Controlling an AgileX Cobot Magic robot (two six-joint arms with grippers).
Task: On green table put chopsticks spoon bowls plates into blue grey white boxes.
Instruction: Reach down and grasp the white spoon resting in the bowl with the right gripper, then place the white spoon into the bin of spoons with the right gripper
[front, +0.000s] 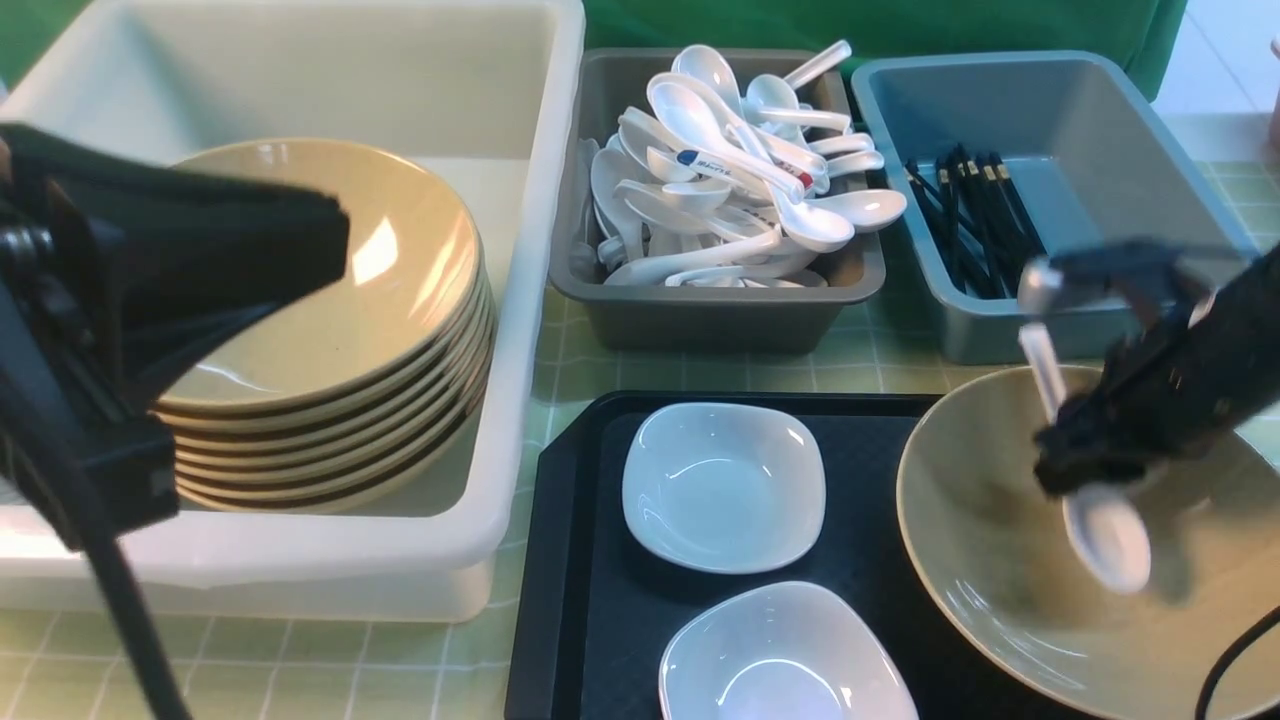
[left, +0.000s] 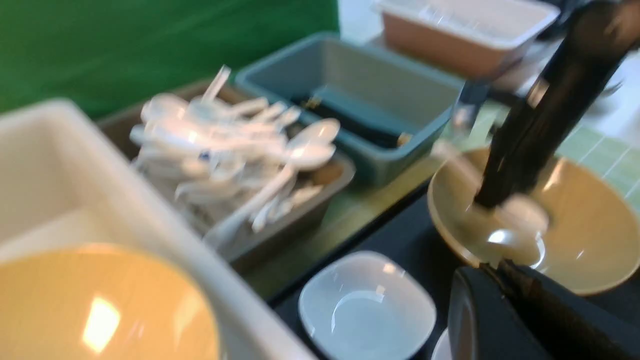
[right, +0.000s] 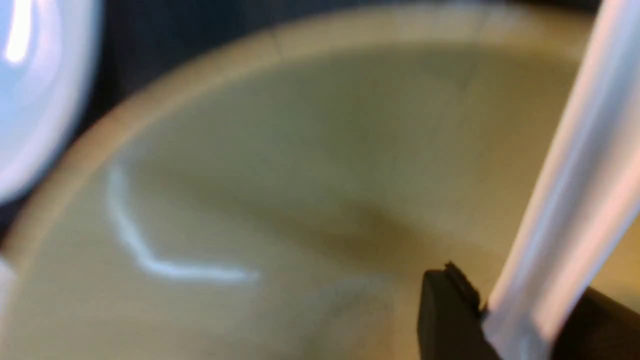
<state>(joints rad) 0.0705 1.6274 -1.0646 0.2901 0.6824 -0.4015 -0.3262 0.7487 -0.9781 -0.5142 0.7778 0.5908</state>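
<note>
The front view is bright and evenly lit from above, with soft shadows. White glare sits on the top of the plates (front: 380, 250) and on the rims of the two dishes (front: 722, 487). The right gripper (front: 1100, 465) and the spoon (front: 1105, 535) are smeared by blur, and a faint shadow lies in the bowl (front: 980, 540). The left wrist view is blurred all over, with a hot spot on the plates. The right wrist view is badly out of focus, and a pale streak of glare crosses the bowl.
</note>
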